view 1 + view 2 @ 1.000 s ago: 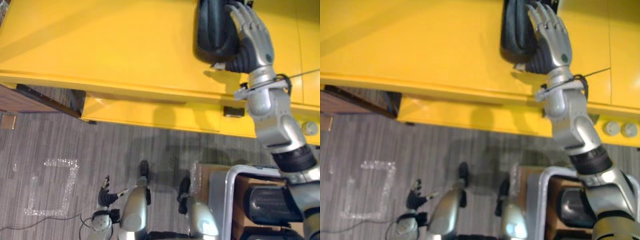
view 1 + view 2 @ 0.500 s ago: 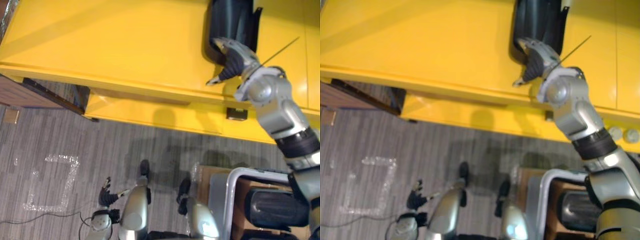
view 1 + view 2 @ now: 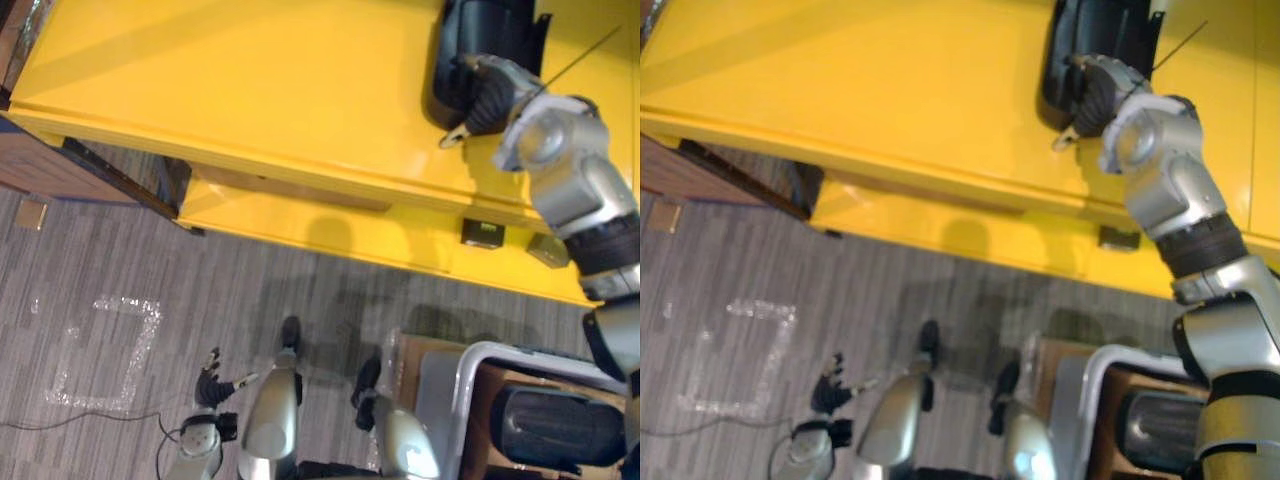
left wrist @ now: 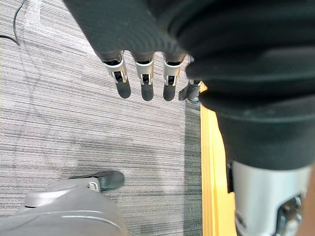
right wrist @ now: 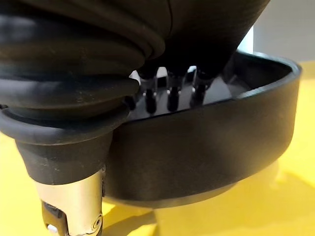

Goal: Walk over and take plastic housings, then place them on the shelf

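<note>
- The right hand is up on the yellow shelf, and its fingers reach fairly straight over the near wall of a black plastic housing, the tips down inside the hollow and not clenched on it.
- Its thumb sticks out clear of the housing.
- The housing rests on the shelf.
- The left hand hangs low, its fingers loose, with grey carpet beyond the tips.

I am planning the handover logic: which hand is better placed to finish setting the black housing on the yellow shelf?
Probably right. The right hand is at the near rim of the black housing on the yellow shelf. The left hand hangs open, low over the floor.
</note>
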Controlling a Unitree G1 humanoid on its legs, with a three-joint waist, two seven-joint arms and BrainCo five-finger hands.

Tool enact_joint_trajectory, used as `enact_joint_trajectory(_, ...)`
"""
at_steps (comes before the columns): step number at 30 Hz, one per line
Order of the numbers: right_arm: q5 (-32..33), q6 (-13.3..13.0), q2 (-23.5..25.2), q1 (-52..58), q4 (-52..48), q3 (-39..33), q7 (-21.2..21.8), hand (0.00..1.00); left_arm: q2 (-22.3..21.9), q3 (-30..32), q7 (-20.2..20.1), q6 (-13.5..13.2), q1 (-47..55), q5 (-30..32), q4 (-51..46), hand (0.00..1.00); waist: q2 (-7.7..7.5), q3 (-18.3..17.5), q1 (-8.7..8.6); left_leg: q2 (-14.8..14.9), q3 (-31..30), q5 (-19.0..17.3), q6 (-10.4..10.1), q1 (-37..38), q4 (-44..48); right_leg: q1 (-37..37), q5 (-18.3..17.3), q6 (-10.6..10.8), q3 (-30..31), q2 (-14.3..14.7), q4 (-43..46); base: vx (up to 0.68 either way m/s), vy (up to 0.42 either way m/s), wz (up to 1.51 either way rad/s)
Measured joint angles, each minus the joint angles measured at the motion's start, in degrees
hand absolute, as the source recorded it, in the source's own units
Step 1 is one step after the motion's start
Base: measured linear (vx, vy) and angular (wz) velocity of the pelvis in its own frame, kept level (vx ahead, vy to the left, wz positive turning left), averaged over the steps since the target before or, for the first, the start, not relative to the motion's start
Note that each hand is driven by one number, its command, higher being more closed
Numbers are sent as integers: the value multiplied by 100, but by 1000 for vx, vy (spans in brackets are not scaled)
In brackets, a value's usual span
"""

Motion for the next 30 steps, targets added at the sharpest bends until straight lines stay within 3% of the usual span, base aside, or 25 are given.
enact_joint_trajectory(15,-414,-116,-276,-336,1061,185,644,0,34,-8,3,30,-1,-206,-78,0,-14,-168,83,-2,-3,21,-2,-1,-28,-1,11,-9,-8,1,-16,0,0,0)
enact_joint_trajectory(24,-433,-238,-592,-280,1372,249,666,0,40,-8,9,90,-1,-212,-185,0,-6,-184,94,1,0,24,-6,1,-28,-4,11,-10,-6,4,-15,0,0,0)
enact_joint_trajectory(30,-411,-265,-616,-212,1417,247,649,0,42,-17,12,96,-1,-219,-185,0,76,-288,110,-1,6,24,-7,0,-48,-14,10,-11,-4,2,-26,0,0,0)
